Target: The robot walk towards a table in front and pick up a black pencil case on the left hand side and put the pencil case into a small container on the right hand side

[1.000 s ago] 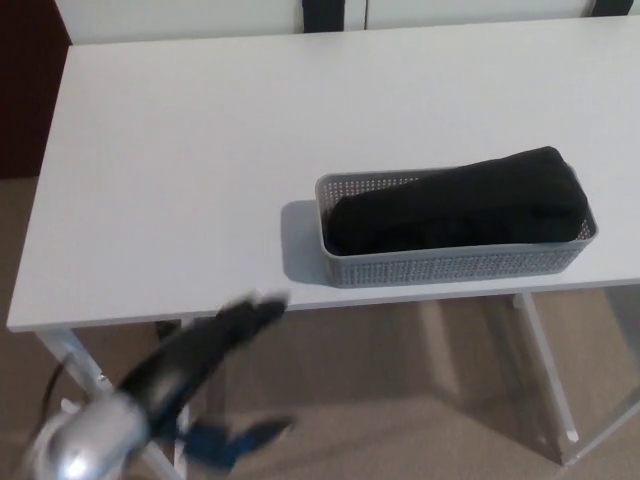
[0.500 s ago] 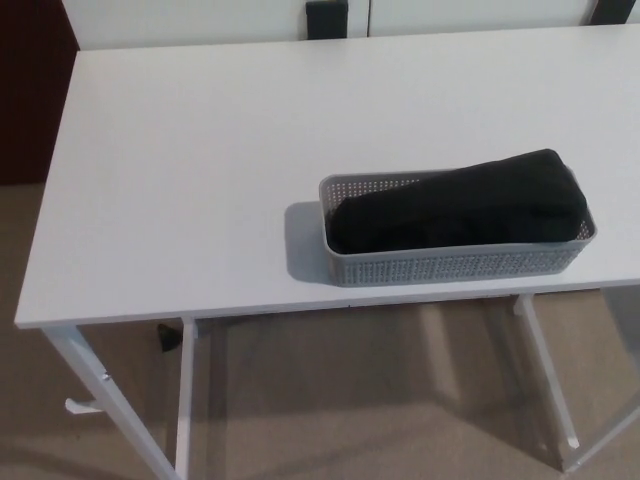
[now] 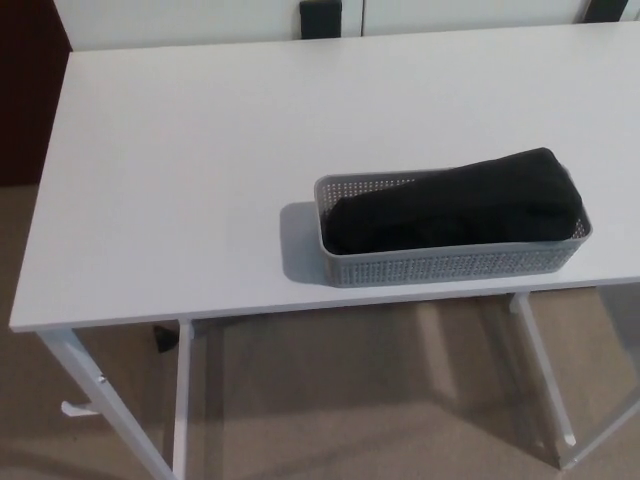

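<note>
The black pencil case lies lengthwise inside the small grey perforated container, its right end rising above the rim. The container stands near the front edge of the white table, right of centre. Neither of my hands shows in the head view.
The table's white legs and frame stand below the front edge over a beige carpet. A dark object sits behind the far edge of the table. A dark red surface borders the left side.
My left arm and hand, seen at the lower left a second ago, have dropped out of the picture. The view has shifted slightly; the pencil case stays in the container.
</note>
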Available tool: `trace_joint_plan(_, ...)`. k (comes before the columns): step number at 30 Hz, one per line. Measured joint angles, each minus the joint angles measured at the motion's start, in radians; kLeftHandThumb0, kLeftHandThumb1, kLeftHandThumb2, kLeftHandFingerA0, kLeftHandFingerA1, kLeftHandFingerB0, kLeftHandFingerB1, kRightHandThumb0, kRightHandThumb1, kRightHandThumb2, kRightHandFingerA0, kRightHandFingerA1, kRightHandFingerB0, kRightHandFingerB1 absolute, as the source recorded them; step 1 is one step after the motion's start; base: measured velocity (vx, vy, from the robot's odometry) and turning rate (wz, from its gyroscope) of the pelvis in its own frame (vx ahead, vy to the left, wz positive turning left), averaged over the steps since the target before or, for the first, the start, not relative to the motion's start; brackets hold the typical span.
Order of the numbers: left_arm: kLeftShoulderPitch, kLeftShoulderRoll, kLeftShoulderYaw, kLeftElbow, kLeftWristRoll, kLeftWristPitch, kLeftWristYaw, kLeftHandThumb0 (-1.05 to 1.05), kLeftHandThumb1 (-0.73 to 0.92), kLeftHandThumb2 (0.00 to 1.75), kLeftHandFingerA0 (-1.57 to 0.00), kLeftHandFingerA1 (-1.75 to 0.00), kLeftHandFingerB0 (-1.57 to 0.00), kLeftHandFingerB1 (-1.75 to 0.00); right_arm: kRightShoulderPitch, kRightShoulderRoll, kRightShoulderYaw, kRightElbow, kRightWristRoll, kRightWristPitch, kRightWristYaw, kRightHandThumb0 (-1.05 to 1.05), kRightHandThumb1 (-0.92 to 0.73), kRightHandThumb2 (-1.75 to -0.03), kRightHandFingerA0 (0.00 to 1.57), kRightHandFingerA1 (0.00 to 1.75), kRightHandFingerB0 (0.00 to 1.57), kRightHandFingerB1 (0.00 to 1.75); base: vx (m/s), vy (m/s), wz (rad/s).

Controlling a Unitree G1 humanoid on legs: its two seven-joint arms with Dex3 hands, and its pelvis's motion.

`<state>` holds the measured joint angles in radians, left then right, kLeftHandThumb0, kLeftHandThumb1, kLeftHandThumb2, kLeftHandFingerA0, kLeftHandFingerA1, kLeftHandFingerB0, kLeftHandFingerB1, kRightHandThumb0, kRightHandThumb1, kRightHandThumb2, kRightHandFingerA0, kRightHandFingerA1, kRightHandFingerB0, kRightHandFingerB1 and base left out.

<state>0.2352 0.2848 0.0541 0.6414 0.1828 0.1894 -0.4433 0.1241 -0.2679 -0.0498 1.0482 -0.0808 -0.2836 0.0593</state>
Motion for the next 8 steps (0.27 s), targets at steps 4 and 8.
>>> trace_joint_plan(4,-0.070,0.013,0.005,0.164,-0.001,-0.038,0.032,-0.75,0.56,0.57,-0.08,-0.29,-0.08,-0.24,-0.003,0.000,-0.001,-0.018,0.000,0.000,-0.001,-0.35,-0.61,-0.58,0.54,0.44,0.50,0.39,0.00,0.000,0.00)
trace_joint_plan(8,-0.122,0.036,0.007,0.299,-0.001,-0.086,0.066,-0.78,0.47,0.69,-0.09,-0.27,-0.10,-0.19,-0.005,-0.001,-0.002,-0.023,0.000,0.000,-0.003,-0.34,-0.60,-0.58,0.56,0.45,0.51,0.40,0.00,0.000,0.00)
